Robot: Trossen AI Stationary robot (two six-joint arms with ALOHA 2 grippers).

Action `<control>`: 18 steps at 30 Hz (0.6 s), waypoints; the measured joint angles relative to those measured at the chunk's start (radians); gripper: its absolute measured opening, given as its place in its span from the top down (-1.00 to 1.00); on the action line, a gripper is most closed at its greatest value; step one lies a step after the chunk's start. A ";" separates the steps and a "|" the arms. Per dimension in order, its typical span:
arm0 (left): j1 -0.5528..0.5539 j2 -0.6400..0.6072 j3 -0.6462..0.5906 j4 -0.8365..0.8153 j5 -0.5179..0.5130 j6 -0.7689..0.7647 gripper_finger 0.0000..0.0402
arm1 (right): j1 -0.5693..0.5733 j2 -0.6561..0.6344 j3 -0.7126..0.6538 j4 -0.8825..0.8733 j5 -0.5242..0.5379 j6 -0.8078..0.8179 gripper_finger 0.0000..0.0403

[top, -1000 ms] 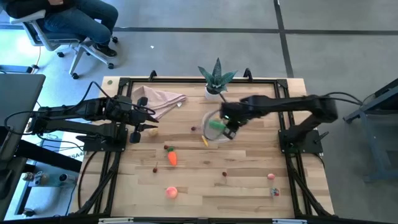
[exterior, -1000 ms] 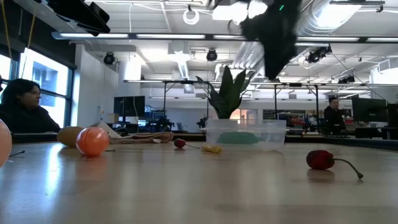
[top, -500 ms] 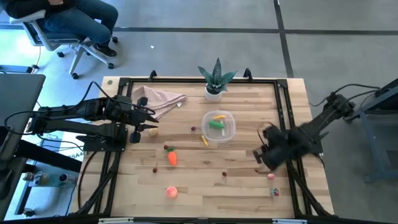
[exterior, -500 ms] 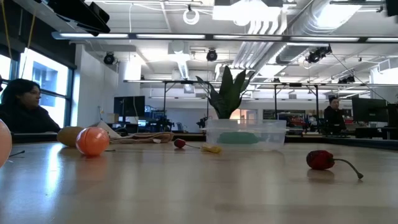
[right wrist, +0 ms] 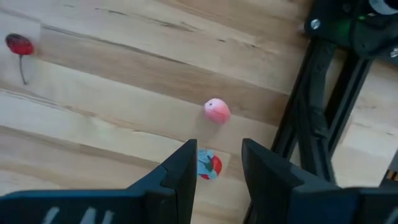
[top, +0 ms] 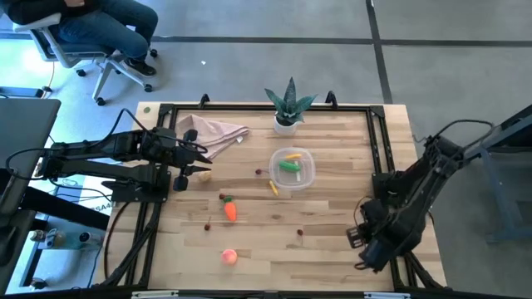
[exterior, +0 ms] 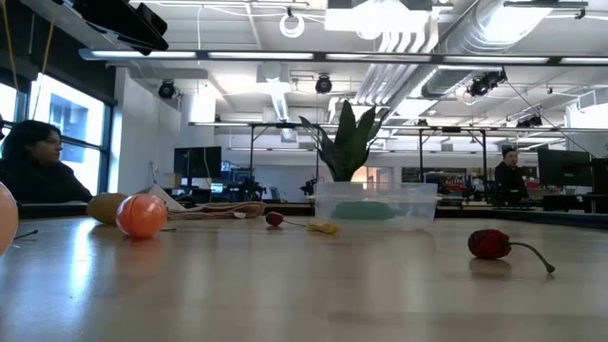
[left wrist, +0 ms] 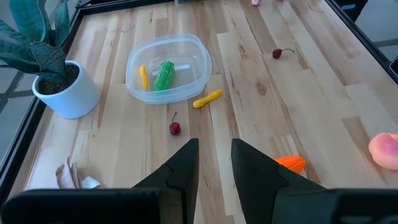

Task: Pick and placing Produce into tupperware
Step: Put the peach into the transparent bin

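Your right gripper [right wrist: 214, 163], fingers parted and empty, hangs over the near right corner, directly above the small red-and-blue piece [right wrist: 209, 166], with the pink ball [right wrist: 216, 111] just beyond.

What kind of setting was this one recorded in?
Likely an open-plan robotics lab or workshop: exposed ceiling ducts, rows of monitors behind the wooden table, and a person seated nearby.

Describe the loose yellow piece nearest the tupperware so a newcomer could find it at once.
Start at the clear tupperware in front of the potted plant. Just outside its near-left corner a small yellow strip lies on the wood. Unlike the yellow strip inside beside the green pod, it is outside the container.
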 joint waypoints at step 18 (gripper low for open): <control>0.000 0.000 0.000 0.000 0.000 0.000 0.59 | -0.056 0.052 -0.197 0.380 -0.038 -0.041 0.41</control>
